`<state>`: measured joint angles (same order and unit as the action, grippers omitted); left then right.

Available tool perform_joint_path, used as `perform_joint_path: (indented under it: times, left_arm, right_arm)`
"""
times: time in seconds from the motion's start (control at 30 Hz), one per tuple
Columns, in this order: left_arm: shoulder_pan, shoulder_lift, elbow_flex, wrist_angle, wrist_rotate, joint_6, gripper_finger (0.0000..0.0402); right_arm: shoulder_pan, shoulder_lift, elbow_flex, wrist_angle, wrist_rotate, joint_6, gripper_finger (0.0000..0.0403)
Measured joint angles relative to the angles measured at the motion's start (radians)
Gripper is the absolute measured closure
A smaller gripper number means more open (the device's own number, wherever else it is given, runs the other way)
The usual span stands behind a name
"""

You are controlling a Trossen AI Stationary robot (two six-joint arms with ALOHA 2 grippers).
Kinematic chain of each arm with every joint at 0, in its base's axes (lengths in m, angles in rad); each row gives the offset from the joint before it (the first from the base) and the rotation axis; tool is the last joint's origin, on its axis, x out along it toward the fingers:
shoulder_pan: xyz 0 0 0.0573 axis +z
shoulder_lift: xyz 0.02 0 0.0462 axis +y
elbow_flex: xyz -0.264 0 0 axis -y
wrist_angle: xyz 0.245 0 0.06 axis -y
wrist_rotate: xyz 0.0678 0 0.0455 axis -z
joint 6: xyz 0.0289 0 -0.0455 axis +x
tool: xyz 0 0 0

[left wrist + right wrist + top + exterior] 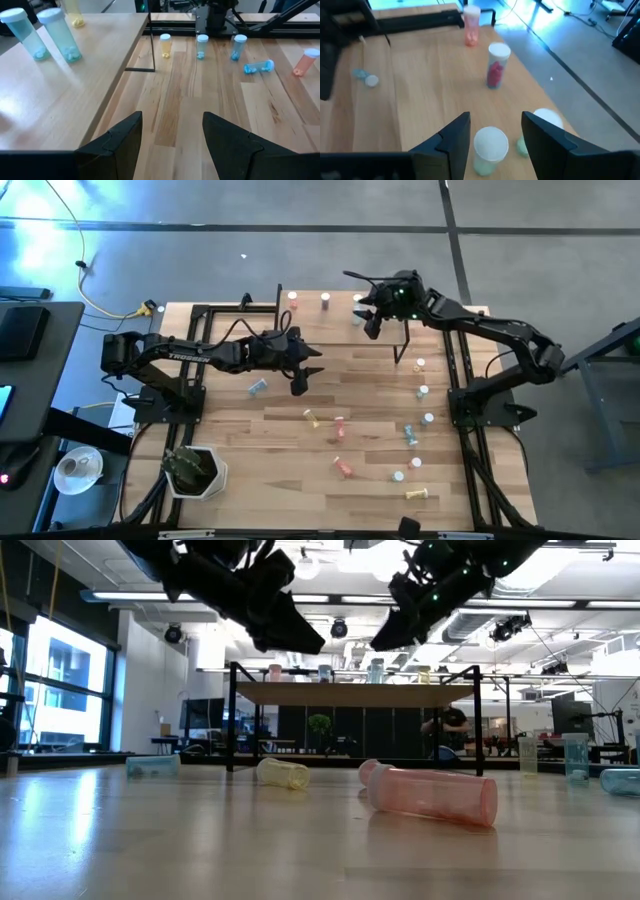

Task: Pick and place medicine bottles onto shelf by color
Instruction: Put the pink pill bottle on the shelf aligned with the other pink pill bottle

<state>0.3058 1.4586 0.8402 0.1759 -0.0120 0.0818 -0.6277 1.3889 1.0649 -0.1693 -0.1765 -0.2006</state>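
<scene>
The shelf (pixel 325 330) stands at the table's far side on thin black legs. On it stand a pink bottle (pixel 471 25), a red one (pixel 495 67) and two pale green ones (pixel 489 150) (pixel 540 125). My right gripper (pixel 372 323) hovers open over the shelf's right part. Its fingers (pixel 452 142) stand on either side of the nearer green bottle's white cap, just above it and clear of it. My left gripper (pixel 302 375) hangs open and empty over the table, just in front of the shelf's left part. Several more bottles stand or lie on the tabletop.
Three bottles stand in a row along the table's right side (pixel 424 391). Blue, pink, red and yellow ones lie loose in the middle and near right (pixel 343 468) (pixel 258 387) (pixel 430 795). A white pot with a plant (pixel 195 470) sits at the near left corner. Black frame rails run along both sides.
</scene>
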Motion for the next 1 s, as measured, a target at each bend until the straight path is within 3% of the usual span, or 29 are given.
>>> perform_joint_path:
  times: [0.23, 1.0]
  left_arm:
    - [-0.006, 0.000, 0.000, -0.029, 0.000, -0.001, 0.0202]
    - [-0.074, 0.000, 0.000, -0.053, -0.008, -0.025, 0.0202]
  right_arm:
    - [0.028, -0.078, 0.000, -0.043, 0.000, 0.028, 0.0234]
    - [0.324, -0.345, 0.000, -0.382, 0.052, 0.150, 0.0234]
